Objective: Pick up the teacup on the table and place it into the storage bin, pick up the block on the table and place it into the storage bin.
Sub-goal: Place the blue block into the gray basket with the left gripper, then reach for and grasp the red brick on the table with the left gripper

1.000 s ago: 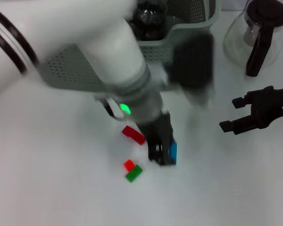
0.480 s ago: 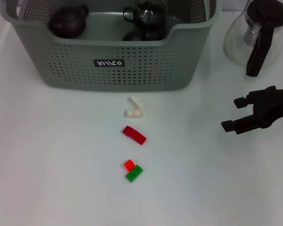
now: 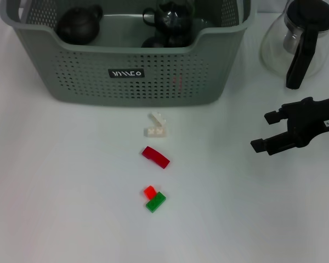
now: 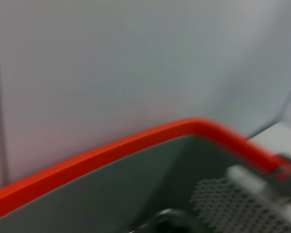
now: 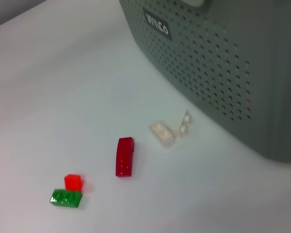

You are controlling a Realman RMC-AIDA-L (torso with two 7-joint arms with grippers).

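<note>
White tabletop, nothing else in the background worth noting. Storage bin (image 3: 126, 66) sits at the far edge, label facing the robot; dark teaware (image 3: 79, 23) is already inside, a round pot on the left and more dark pieces near the middle, so the teacup half looks done. No teacup visible on the table.

Blocks left out front: white block (image 3: 157, 125) just beside the bin wall, dark red block (image 3: 156, 156) nearer, then bright red block (image 3: 149, 192) touching green block (image 3: 155, 201).

Right gripper (image 3: 263, 131) hovers well to the right of the blocks, jaws spread, holding nothing, touching nothing. Left gripper not visible; can't tell its jaw state. Glass coffee pot (image 3: 299, 41) stands right of the bin.
</note>
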